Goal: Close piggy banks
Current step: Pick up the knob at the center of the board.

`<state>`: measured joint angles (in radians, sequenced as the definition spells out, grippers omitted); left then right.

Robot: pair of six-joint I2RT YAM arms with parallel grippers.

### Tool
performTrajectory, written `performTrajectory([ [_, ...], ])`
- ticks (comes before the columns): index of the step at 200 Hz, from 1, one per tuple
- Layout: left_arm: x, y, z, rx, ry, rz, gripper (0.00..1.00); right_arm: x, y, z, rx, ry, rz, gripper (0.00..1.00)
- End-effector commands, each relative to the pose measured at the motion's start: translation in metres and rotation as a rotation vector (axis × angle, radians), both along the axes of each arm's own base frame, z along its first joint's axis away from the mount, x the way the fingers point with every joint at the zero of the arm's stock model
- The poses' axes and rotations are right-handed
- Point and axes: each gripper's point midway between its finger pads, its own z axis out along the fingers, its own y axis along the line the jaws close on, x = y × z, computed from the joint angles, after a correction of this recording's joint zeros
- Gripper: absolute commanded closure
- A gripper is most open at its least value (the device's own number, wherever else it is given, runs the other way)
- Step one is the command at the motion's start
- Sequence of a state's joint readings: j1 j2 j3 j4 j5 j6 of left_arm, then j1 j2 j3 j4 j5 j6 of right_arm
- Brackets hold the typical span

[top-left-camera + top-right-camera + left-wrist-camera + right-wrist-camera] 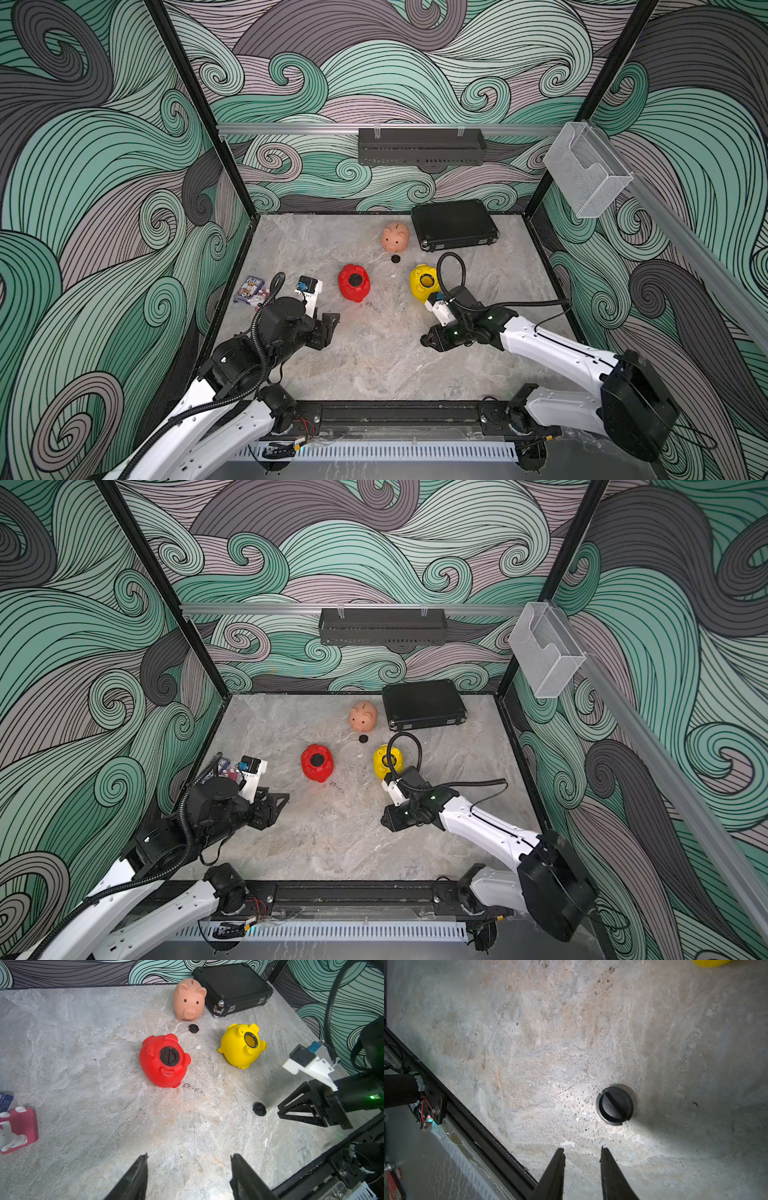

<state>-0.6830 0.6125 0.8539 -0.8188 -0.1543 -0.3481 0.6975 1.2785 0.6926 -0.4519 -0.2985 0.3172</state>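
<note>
The right gripper [582, 1154] hangs low over the grey marbled worktop [529, 1043], its two black fingers [556, 1167] parted only a narrow way and holding nothing. Just ahead of the tips and a little to one side lies a small black round plastic plug [614, 1105], flat on the worktop, ridge up. The gap between the fingers looks narrower than the plug, so a good pickup probably means spreading them again, shifting sideways until the plug sits squarely between the tips, then lowering until they straddle its rim or its raised ridge before closing. Being thin and flat, the plug may skid away if one tip touches first.

The left gripper [189, 1167] has its fingers [137, 1176] about half parted and empty, over bare worktop, well short of everything.

Farther out from those fingers, the glossy red plastic pig [164, 1060] lies belly-up with a black plug already seated in its hole. Beyond and towards the right arm, the glossy yellow plastic pig [234, 1051] lies on its side, its round belly hole open; it is the likeliest home for the plug near the right fingers. A second loose black plug [193, 1028] rests beyond the red pig, just in front of the upright peach-pink plastic pig [189, 1000], whose belly is hidden. Farthest, just beside that pig, sits a black rectangular case [232, 987].
</note>
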Motion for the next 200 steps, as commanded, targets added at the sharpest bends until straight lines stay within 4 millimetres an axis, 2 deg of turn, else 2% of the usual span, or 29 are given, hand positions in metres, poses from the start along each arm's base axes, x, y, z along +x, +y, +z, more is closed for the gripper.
performTrajectory([
  [1, 0.001, 0.006, -0.001, 0.025, -0.001, 0.022, 0.37, 0.014, 0.008, 0.001, -0.017, -0.050, 0.037, 0.69],
  [88, 0.002, 0.005, -0.004, 0.040, 0.013, 0.021, 0.37, 0.023, 0.010, -0.026, -0.083, -0.013, 0.041, 0.72],
  [143, 0.003, 0.005, -0.006, 0.046, 0.019, 0.020, 0.37, 0.030, 0.009, -0.036, -0.117, -0.022, 0.035, 0.72],
  [200, 0.004, 0.004, -0.008, 0.053, 0.028, 0.019, 0.37, 0.028, 0.002, -0.044, -0.156, -0.003, 0.020, 0.72],
])
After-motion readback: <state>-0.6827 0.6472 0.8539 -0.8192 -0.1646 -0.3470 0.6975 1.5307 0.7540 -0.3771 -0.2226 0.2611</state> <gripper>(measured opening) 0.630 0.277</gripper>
